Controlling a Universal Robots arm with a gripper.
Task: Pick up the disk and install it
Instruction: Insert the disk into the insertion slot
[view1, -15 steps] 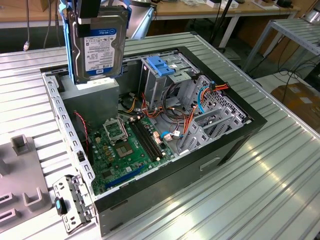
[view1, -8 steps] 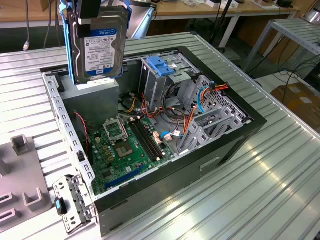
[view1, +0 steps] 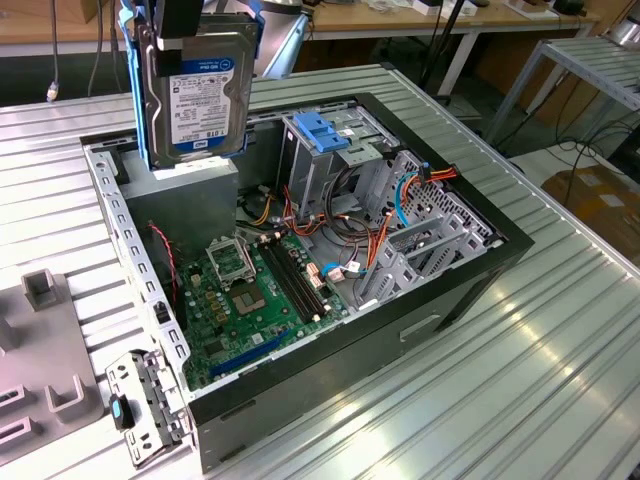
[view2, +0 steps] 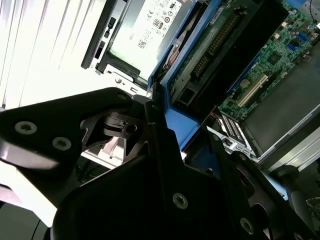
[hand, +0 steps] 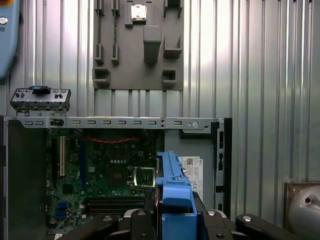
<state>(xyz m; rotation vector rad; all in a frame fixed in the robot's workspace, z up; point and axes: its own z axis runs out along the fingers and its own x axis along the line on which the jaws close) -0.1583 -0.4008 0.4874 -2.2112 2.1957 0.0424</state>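
The gripper (view1: 186, 28) hangs above the open computer case (view1: 400, 335), clamped on the upright disk (view1: 200, 95).

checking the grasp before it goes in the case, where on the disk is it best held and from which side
By its upper end, from above, pinching across the two flat faces. The disk hangs upright with blue side rails down its narrow edges; the gripper seems to hold it so, which should leave rails and lower end free.
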